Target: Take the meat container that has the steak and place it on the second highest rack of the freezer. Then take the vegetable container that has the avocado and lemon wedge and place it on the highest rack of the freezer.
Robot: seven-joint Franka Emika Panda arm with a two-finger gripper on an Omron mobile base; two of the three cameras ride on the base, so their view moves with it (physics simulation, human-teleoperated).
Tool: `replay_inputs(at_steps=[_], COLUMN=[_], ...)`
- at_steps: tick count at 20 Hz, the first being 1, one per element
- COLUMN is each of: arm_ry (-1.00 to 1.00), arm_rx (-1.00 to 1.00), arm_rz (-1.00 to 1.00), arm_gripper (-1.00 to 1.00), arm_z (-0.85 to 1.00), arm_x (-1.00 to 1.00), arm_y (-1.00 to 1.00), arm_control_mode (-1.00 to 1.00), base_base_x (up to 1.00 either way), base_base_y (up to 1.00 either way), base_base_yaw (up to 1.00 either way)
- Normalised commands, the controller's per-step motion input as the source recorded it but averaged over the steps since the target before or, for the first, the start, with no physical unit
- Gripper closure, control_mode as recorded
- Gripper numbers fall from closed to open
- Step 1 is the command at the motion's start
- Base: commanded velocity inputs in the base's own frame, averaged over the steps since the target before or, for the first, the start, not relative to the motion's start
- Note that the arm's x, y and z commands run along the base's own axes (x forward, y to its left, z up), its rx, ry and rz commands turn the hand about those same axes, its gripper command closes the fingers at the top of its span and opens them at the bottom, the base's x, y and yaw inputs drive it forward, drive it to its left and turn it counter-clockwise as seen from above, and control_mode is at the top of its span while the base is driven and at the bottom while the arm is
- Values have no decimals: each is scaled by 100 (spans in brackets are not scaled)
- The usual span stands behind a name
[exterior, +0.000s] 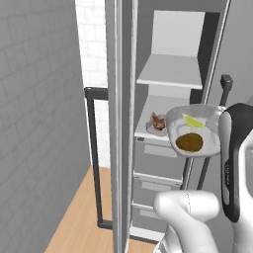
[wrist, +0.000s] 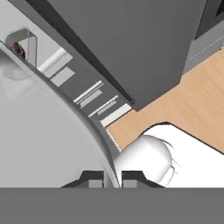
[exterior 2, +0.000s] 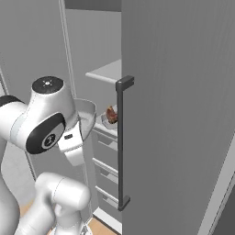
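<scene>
1. The vegetable container (exterior: 193, 131) is a shallow, pale grey dish with a raised rim. It carries the avocado (exterior: 189, 143), a rounded brown-olive lump, and the lemon wedge (exterior: 193, 121), a small yellow-green pointed piece.
2. The container is held in the air, tilted toward the camera, in front of the open freezer (exterior: 168, 123), roughly level with the second highest rack (exterior: 154, 129).
3. The steak (exterior: 158, 121), reddish-brown with lighter streaks, lies in its own container on that rack; the highest rack (exterior: 168, 71) above is flat and pale grey.
4. The arm rises at the right of the left base view, forearm upright beside the dish.
5. The end effector (wrist: 112, 178) is clamped on the container's thin rim, fingertips (wrist: 94, 178) on either side.
6. The freezer door bears a long dark bar handle (exterior 2: 120, 144).
</scene>
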Motion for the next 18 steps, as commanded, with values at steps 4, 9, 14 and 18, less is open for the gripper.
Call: replay_inputs(at_steps=[4, 9, 14, 18], arm_ry=[-22, -3, -1, 0], arm_rx=[-2, 0, 2, 11], arm_rz=[-12, -17, -19, -12], arm_gripper=[100, 100, 100, 100], arm_z=[65, 35, 36, 35], arm_x=[19, 74, 98, 68], arm_y=[0, -2, 2, 1], arm_control_mode=[-100, -100, -100, -100], base_base_x=[0, 0, 0, 0], base_base_y=[0, 0, 0, 0], base_base_yaw=[0, 0, 0, 0])
